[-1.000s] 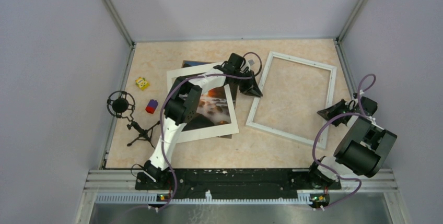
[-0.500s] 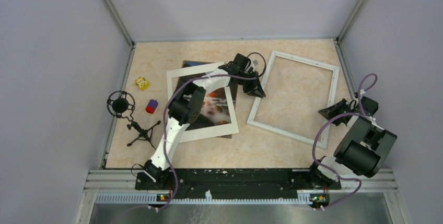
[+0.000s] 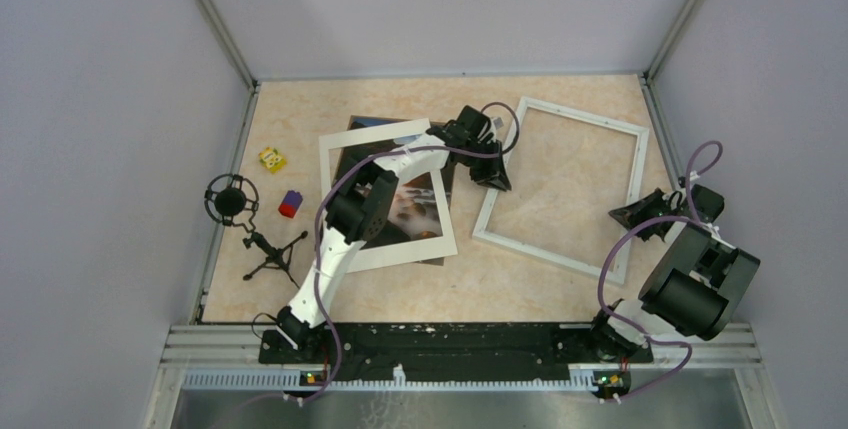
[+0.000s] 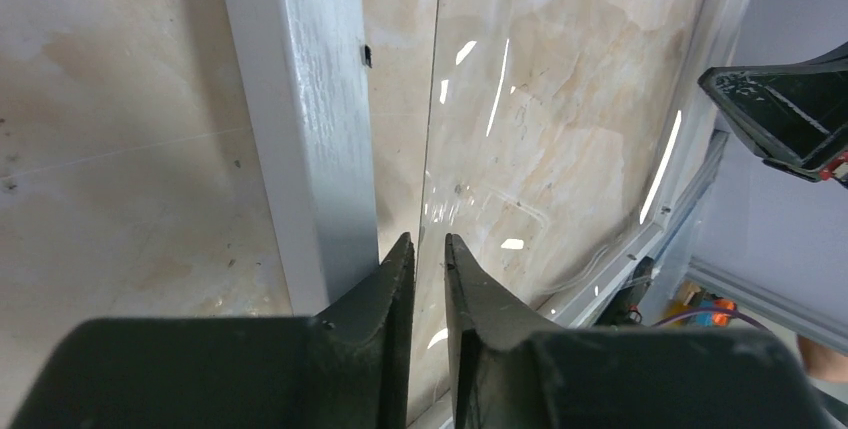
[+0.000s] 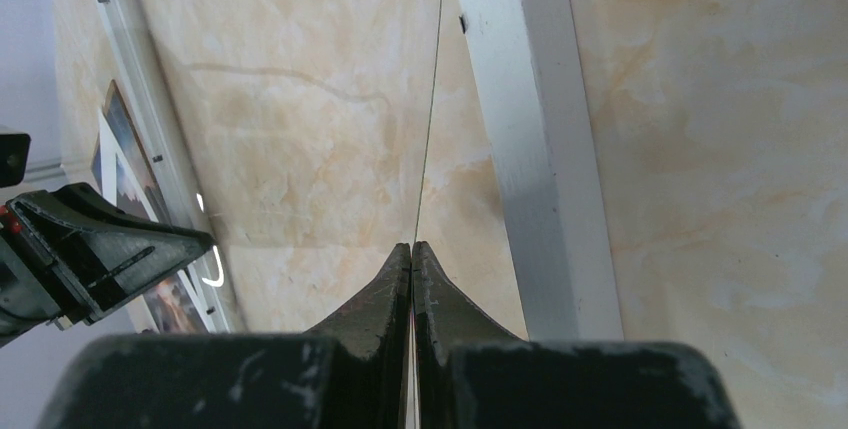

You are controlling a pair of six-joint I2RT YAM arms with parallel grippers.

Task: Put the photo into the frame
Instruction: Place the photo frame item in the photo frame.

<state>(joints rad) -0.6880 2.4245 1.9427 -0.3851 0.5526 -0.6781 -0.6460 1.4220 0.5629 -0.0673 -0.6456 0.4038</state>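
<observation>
Most of the photo (image 3: 420, 204) is hidden: the white mat (image 3: 400, 249) covers its borders, and the left arm (image 3: 345, 214) crosses it from 7 to 1 o'clock. The clear pane (image 4: 540, 129) cannot be made out from above. Its edge runs between the jaws of the left gripper (image 4: 428, 249), but contact is unclear. It vanishes between the pressed jaws of the right gripper (image 5: 412, 249). Markings on the yellow block (image 3: 272, 159) are too small to read.

glossy glass pane (image 4: 540, 149), matt white frame (image 4: 310, 129)

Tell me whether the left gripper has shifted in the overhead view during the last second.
Yes. The left gripper has slid right and slightly toward the arm bases, closing on the left bar of the frame.
</observation>
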